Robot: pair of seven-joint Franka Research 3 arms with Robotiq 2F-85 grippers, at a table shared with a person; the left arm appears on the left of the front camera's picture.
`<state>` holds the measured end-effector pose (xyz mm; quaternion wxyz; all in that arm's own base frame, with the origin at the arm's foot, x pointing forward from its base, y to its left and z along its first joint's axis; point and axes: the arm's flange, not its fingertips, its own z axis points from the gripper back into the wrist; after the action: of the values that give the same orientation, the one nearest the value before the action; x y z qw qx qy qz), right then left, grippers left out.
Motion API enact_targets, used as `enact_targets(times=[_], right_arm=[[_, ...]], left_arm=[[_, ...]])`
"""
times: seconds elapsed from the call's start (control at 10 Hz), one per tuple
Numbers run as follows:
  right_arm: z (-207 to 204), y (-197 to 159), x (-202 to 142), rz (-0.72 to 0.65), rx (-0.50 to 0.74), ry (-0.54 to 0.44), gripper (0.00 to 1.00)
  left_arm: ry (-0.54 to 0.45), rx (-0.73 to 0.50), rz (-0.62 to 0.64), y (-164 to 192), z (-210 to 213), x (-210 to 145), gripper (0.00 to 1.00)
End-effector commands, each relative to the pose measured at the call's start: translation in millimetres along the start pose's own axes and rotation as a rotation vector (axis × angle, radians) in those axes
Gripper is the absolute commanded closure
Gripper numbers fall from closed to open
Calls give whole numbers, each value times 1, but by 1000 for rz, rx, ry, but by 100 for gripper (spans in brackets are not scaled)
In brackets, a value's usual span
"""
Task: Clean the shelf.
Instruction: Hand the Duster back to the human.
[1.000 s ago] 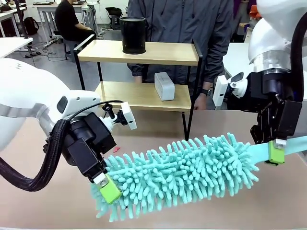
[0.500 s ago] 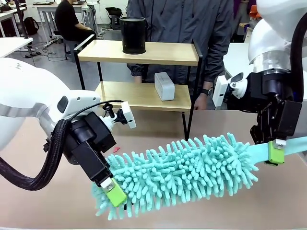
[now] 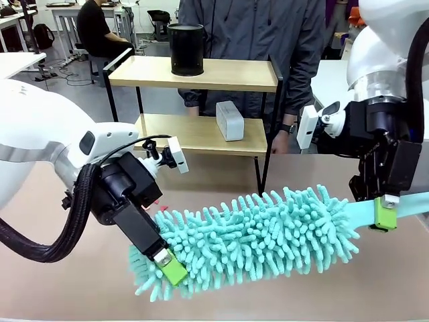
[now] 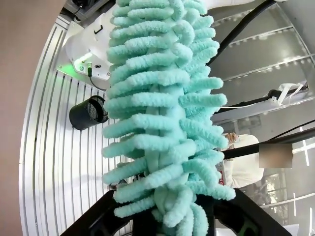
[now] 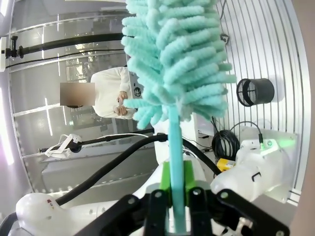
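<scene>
The shelf (image 3: 194, 74), a small two-tier rack of light wooden boards in a thin black frame, stands at the far side of the table (image 3: 60, 282), just in front of the person (image 3: 255, 40); a black cylindrical container (image 3: 186, 48) sits on its top board and a small white box (image 3: 229, 120) on the lower one. Between the arms a teal chenille duster (image 3: 255, 238) is held level above the table. The right gripper (image 3: 383, 213) has its fingers clamped on the duster's flat teal handle, which in the right wrist view runs straight up between the green pads (image 5: 183, 182). The left gripper (image 3: 171, 267) is buried in the fluffy tip at the other end, and the left wrist view shows its fingers (image 4: 241, 223) pressing in on the core of the pile, so it appears closed on the duster head. The duster looks very light, its pile soft and yielding; a grip on the pile would likely squash and slide, so the stiff handle is the sound place to hold. The shelf itself seems light and slim-legged, probably easy to shove or tip, and the loose container and box could be knocked off, so light sweeps along the boards would suit it.
</scene>
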<state>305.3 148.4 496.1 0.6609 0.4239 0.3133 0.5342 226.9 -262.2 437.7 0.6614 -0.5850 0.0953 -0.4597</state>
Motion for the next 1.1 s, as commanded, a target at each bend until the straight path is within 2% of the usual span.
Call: enact_targets(times=[0.0,0.6,0.7,0.8,0.9,1.0], right_arm=[[-6,-1,1,35,26,-13,88],[-5,-2,5,21,20,4,88],[-6,-2,4,21,19,5,36],[-5,0,-4,28,15,-34,36],[1,5,-19,64,0,-116,36],[11,19,-49,144,-34,-259,32]], left_arm=[[-38,-7,-23,-2,-12,-27,100],[-38,-26,-31,-8,-6,-25,100],[-46,-37,-39,-11,-2,-25,100],[-50,-57,-39,-15,4,-26,100],[-25,-61,-53,-20,13,-28,100],[11,-50,-82,-25,24,-31,100]])
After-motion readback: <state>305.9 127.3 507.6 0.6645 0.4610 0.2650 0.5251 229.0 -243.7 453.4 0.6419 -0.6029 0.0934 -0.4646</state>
